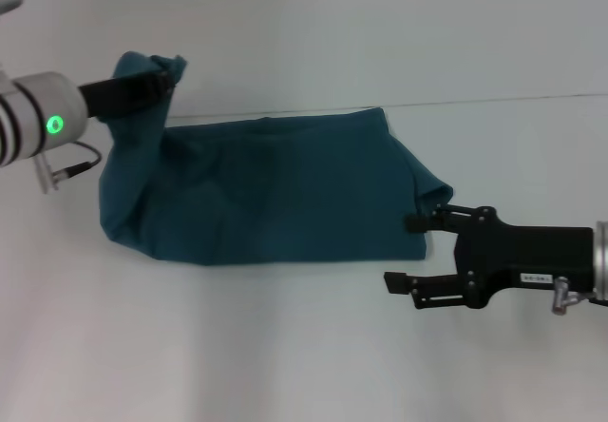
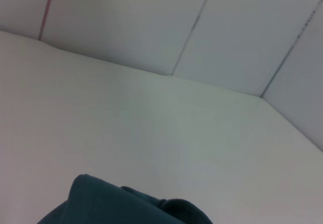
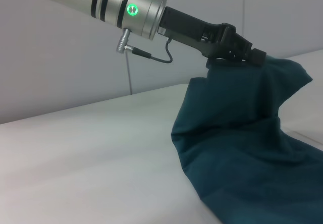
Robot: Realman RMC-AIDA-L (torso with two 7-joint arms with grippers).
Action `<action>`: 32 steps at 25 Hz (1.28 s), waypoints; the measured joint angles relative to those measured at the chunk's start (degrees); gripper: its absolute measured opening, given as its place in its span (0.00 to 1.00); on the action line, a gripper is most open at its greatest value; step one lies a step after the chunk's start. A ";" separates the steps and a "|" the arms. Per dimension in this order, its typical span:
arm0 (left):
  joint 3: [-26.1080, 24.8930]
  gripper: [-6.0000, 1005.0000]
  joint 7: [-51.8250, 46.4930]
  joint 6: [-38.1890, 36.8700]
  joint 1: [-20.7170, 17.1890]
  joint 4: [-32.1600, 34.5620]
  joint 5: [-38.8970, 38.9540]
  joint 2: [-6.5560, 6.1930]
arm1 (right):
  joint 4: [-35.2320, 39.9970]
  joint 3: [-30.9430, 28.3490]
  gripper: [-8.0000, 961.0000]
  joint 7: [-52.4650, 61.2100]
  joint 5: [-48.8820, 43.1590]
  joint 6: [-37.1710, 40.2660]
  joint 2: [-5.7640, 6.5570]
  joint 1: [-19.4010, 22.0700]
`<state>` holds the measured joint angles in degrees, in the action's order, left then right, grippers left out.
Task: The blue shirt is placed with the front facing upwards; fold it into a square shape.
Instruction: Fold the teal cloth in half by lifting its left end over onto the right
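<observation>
A: Where does the garment lie?

B: The dark teal-blue cotton shirt lies on the plain white worktop, spread across the middle of the head view as a wide, roughly rectangular band. No lettering or label shows on the visible side. The surface is gently creased, with soft wrinkles running across the middle.

A: Edges?

B: The near edge is fairly straight. The corner toward the robot's right bulges out in a small rounded fold. The end toward the robot's left is pulled up off the worktop into a peak, and the cloth drapes down from it in a slanting sheet.

A: Left gripper?

B: The left gripper is raised above the far left part of the worktop, jaws clamped together on the bunched tip of that lifted end. The right wrist view confirms the cloth hanging from it.

A: Right gripper?

B: The right gripper hovers just beside the shirt's near right corner, jaws apart. The upper finger is at the cloth edge in the head view; whether it touches, I cannot tell. The lower finger is over bare worktop.
</observation>
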<state>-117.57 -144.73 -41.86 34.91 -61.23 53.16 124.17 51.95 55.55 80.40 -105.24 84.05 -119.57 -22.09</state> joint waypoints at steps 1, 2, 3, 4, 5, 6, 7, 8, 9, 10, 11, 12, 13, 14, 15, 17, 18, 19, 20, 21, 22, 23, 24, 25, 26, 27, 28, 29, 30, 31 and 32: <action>1.13 0.04 -0.40 0.61 0.20 0.00 0.00 0.03 | 0.27 -0.29 0.96 -0.15 0.11 0.17 0.03 0.45; 2.19 0.04 -0.85 1.30 0.42 -0.01 0.00 0.07 | 0.47 -0.67 0.96 -0.36 0.17 0.34 0.03 0.76; 3.10 0.04 -1.26 1.88 0.68 -0.01 0.01 0.08 | 0.53 -1.17 0.96 -0.55 0.17 0.58 0.04 0.96; 3.84 0.04 -1.65 2.36 0.94 0.04 0.01 0.10 | 0.50 -2.22 0.96 -0.98 0.00 1.41 0.04 1.27; 4.55 0.04 -2.18 2.79 1.29 0.11 0.01 0.13 | 0.50 -2.22 0.96 -0.98 0.00 1.41 0.04 1.27; 5.19 0.04 -2.62 3.14 1.58 0.21 0.01 0.13 | 0.45 -2.70 0.96 -1.16 -0.09 1.91 0.05 1.45; 6.05 0.04 -3.18 3.56 1.94 0.30 0.01 0.14 | 0.45 -3.04 0.96 -1.30 -0.14 2.36 0.07 1.64; 6.72 0.04 -3.59 3.87 2.17 0.37 0.01 0.16 | 0.46 -3.38 0.96 -1.45 -0.16 2.74 0.10 1.90; 7.49 0.04 -4.09 4.27 2.34 0.42 0.01 0.19 | 0.59 -3.72 0.96 -1.56 -0.17 3.07 0.13 2.15; 8.32 0.04 -4.50 4.65 2.45 0.45 0.02 0.21 | 0.75 -4.05 0.96 -1.57 -0.18 3.34 0.22 2.42; 9.12 0.04 -4.83 5.11 2.51 0.45 0.08 0.26 | 0.88 -4.48 0.96 -1.57 -0.19 3.68 0.36 2.71; 9.76 0.04 -5.10 5.47 2.54 0.44 0.16 0.29 | 0.94 -4.95 0.96 -1.57 -0.19 4.02 0.54 3.01; 10.35 0.04 -5.43 5.96 2.57 0.42 0.29 0.31 | 0.97 -5.60 0.96 -1.58 -0.20 4.30 0.72 3.30; 10.78 0.04 -5.62 6.25 2.57 0.41 0.38 0.32 | 0.99 -6.31 0.96 -1.60 -0.21 4.50 0.82 3.53; 11.29 0.04 -5.89 6.64 2.58 0.37 0.42 0.32 | 1.00 -6.99 0.96 -1.62 -0.22 4.62 0.83 3.64; 11.99 0.04 -6.38 7.08 2.57 0.23 0.45 0.32 | 1.00 -7.89 0.96 -1.65 -0.22 4.60 0.74 3.71; 12.27 0.04 -6.66 7.26 2.55 0.13 0.49 0.32 | 1.00 -8.02 0.96 -1.65 -0.22 4.41 0.65 3.71; 12.42 0.04 -6.93 7.31 2.53 0.05 0.53 0.31 | 1.00 -8.08 0.96 -1.65 -0.23 4.03 0.56 3.70; 12.54 0.04 -7.11 7.33 2.52 0.01 0.56 0.31 | 0.92 -8.10 0.96 -1.65 -0.23 3.75 0.45 3.68; 12.84 0.04 -7.43 7.36 2.52 -0.05 0.57 0.34 | 0.75 -8.14 0.96 -1.65 -0.23 3.45 0.37 3.60; 13.07 0.04 -7.60 7.44 2.53 -0.19 0.57 0.35 | 0.60 -8.14 0.96 -1.65 -0.23 3.24 0.30 3.51; 13.33 0.04 -7.78 7.59 2.56 -0.39 0.59 0.37 | 0.49 -8.16 0.96 -1.65 -0.25 3.13 0.26 3.44; 13.82 0.04 -8.01 7.83 2.56 -0.85 0.65 0.41 | 0.42 -8.16 0.96 -1.65 -0.27 3.03 0.23 3.40; 14.35 0.04 -8.26 8.20 2.53 -1.25 0.90 0.42 | 0.38 -8.16 0.96 -1.66 -0.29 2.95 0.21 3.38; 14.61 0.04 -8.39 8.40 2.51 -1.40 1.05 0.44 | 0.38 -8.17 0.96 -1.66 -0.29 2.87 0.21 3.37; 15.32 0.04 -8.60 8.89 2.49 -1.63 1.60 0.45 | 0.38 -8.18 0.96 -1.66 -0.30 2.80 0.21 3.42; 15.79 0.04 -8.72 9.25 2.50 -1.68 1.99 0.45 | 0.37 -8.18 0.96 -1.65 -0.31 2.77 0.21 3.54; 16.60 0.04 -8.86 9.75 2.59 -1.68 2.58 0.46 | 0.37 -8.21 0.96 -1.65 -0.31 2.76 0.24 3.67; 17.23 0.04 -8.88 10.38 2.74 -1.55 2.97 0.45 | 0.38 -8.32 0.96 -1.65 -0.34 2.77 0.32 3.82; 18.07 0.04 -8.90 11.20 2.93 -1.31 3.46 0.45 | 0.45 -8.59 0.96 -1.60 -0.41 2.79 0.46 3.98; 18.77 0.04 -8.91 11.77 3.04 -1.12 3.83 0.45 | 0.62 -9.11 0.96 -1.46 -0.56 3.02 0.61 4.16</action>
<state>-98.80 -153.64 -30.09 37.95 -62.36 56.99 124.62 52.57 46.44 78.95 -105.80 87.07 -118.96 -17.93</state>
